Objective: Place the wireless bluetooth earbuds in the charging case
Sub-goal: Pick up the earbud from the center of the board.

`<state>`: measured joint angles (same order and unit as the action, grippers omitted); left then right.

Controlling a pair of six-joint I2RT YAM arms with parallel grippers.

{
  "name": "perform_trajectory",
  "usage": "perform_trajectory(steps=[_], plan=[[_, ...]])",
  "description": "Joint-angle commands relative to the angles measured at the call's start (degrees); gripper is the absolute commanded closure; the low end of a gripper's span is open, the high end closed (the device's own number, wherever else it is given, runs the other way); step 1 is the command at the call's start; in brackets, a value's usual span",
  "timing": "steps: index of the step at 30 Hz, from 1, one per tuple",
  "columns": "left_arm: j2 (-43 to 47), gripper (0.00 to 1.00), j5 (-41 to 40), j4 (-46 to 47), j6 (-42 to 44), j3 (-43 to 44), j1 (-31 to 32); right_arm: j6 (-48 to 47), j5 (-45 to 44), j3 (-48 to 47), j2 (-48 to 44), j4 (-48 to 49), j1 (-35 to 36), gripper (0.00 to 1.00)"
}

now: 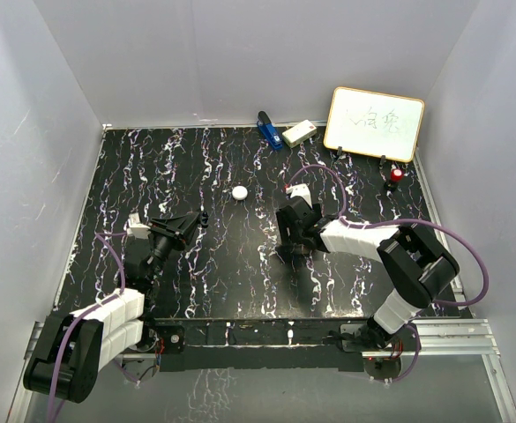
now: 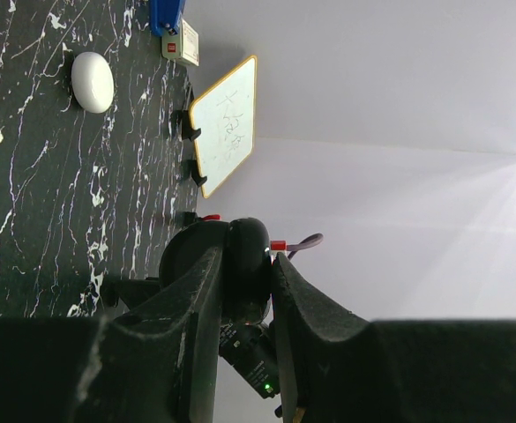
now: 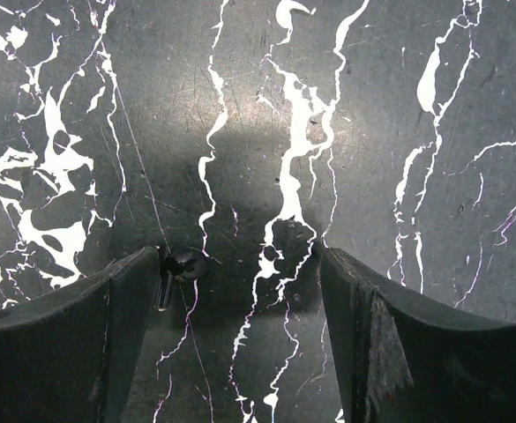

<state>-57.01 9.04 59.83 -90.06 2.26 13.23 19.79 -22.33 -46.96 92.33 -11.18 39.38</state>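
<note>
My right gripper (image 3: 240,264) hangs open just above the black marbled table (image 3: 390,132). A tiny glossy dark piece with a short stem, which looks like one of the earbuds (image 3: 184,263), lies on the table against the inner face of its left finger. In the top view this gripper (image 1: 287,236) points down at mid-table. The left gripper (image 1: 200,220) reaches toward it from the left. Its fingers (image 2: 205,300) are shut on a dark rounded thing that I take for the charging case (image 2: 249,273). I see no other earbud.
A white round puck (image 1: 239,191) lies on the table beyond the two grippers, also in the left wrist view (image 2: 92,81). Along the back edge stand a blue item (image 1: 268,130), a small white box (image 1: 299,133), a whiteboard (image 1: 374,123) and a red knob (image 1: 396,175).
</note>
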Motion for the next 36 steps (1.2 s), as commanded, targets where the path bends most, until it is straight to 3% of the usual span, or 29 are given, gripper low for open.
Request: perform_trajectory(steps=[1,9,36], plan=[[0.0,1.00,0.6,2.3,0.2,1.3,-0.2,1.2,0.5,-1.1,-1.1,-0.7,0.2,0.30],[-0.3,1.00,0.5,2.5,0.2,1.2,-0.3,2.9,3.0,-2.4,0.1,-1.8,0.3,0.45],[-0.6,1.00,0.7,3.9,-0.3,0.5,-0.3,6.5,5.5,-5.6,5.0,-5.9,0.9,0.67]])
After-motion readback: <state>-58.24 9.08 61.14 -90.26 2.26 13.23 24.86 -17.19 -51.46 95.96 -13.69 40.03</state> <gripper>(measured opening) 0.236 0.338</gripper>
